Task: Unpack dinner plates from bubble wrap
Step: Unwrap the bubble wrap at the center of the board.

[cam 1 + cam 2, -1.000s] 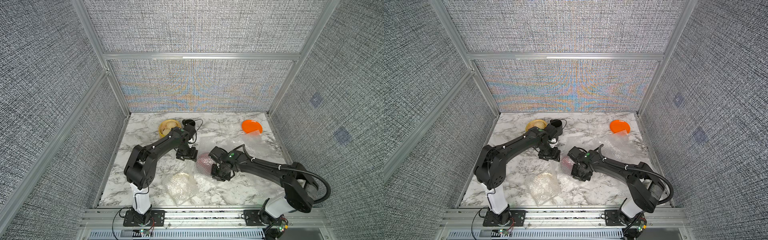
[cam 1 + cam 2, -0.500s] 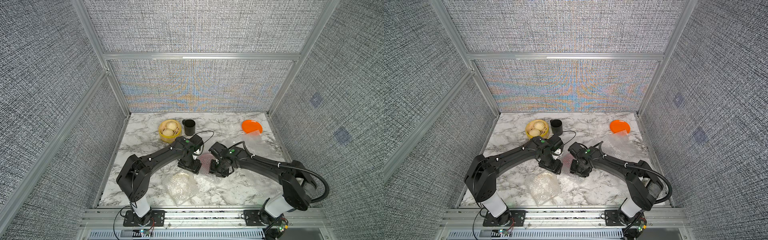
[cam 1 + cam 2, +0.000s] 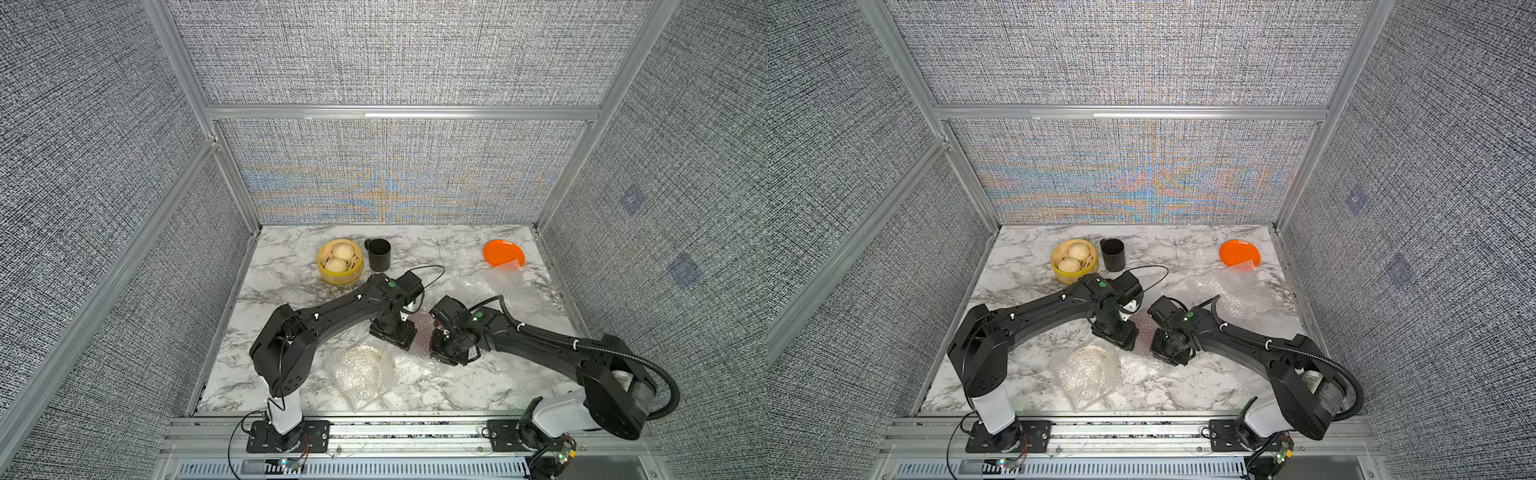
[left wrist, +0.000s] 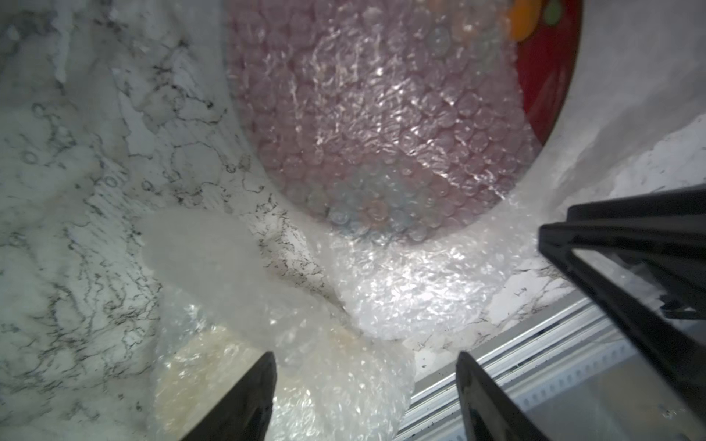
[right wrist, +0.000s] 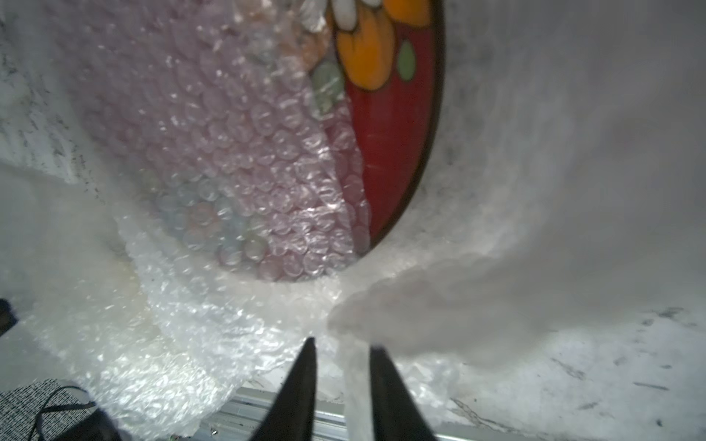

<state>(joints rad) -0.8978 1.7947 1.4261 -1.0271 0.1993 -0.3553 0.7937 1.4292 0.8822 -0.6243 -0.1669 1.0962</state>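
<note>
left tool (image 4: 365, 356) moved back beside the wrapped dark red plate (image 5: 397, 145), steamer basket (image 3: 338, 279) and black cup (image 3: 380, 258) now uncovered

wrapped red plate ahead of the right end effector

a dark red round plate with an orange and green pattern and a dark rim (image 5: 397, 152) lies half under a clear bubble wrap sheet (image 5: 229, 152), with only one edge strip bare. the right end effector (image 5: 342, 343) points at the crumpled wrap beside the plate. its black fingers (image 5: 301, 382) stand narrowly apart with a blurred fold of wrap between them; a pinch cannot be told. white marble surface (image 5: 611, 382) shows alongside.
</note>
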